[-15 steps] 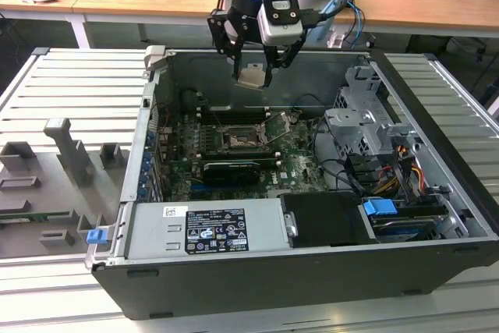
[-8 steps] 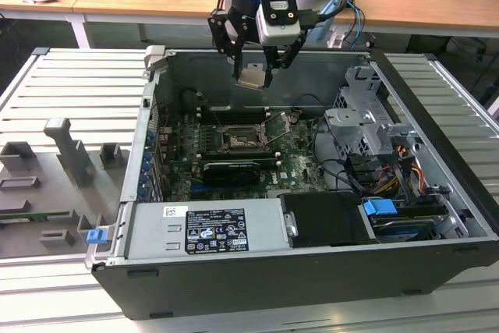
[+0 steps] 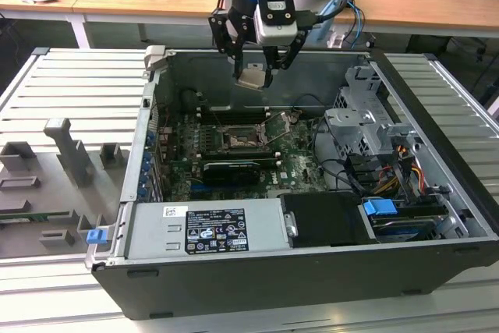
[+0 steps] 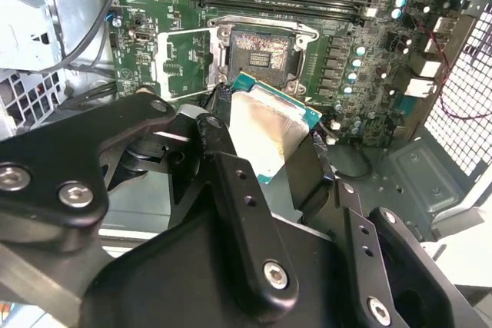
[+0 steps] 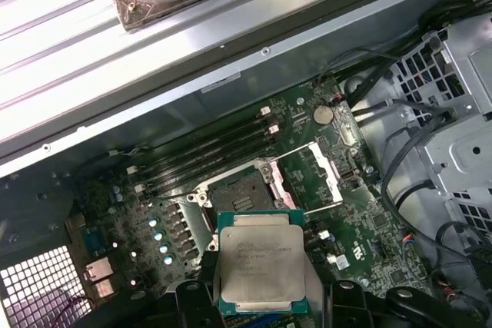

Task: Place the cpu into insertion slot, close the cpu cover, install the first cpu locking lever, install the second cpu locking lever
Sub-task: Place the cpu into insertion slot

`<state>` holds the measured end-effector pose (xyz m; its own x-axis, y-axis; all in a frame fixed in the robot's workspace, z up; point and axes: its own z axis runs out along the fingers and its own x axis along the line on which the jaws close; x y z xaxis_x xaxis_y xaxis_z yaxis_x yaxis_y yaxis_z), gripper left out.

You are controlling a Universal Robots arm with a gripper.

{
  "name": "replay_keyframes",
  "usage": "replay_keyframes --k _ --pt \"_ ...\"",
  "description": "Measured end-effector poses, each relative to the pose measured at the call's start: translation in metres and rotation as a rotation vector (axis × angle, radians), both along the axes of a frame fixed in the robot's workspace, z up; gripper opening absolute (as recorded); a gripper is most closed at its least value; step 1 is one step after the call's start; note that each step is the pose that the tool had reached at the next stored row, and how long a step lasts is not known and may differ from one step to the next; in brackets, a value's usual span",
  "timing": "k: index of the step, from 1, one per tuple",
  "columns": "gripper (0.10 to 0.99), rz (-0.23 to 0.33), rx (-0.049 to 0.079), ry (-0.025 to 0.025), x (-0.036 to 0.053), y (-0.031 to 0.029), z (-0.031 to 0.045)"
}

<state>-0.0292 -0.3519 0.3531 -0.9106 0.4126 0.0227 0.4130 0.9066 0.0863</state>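
cpu [image 5: 260,266]: gripped by its edges in the tool [image 3: 253,76], metal top facing the wrist, hanging above the motherboard [image 5: 361,228], likely kept level to seat squarely | insertion slot [image 5: 234,199]: bare, near the board's middle, just beyond the chip | cpu cover [image 5: 317,178]: swung open beside the slot, so access is free

Clearance | exterior view, frame centre: open air from end effector [image 3: 253,74] gripping cpu [image 3: 250,80] down to insertion slot [image 3: 238,139] | cpu cover [image 3: 278,125] raised beside slot, on the exterior view's right | drive cage [image 3: 366,126] right of centre | case wall [image 3: 150,134] centre left
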Motion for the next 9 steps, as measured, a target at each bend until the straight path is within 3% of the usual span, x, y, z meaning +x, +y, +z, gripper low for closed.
replay_keyframes --k 9 --pt "0.529 -0.072 0.0 0.0 0.0 0.0 -0.0006"
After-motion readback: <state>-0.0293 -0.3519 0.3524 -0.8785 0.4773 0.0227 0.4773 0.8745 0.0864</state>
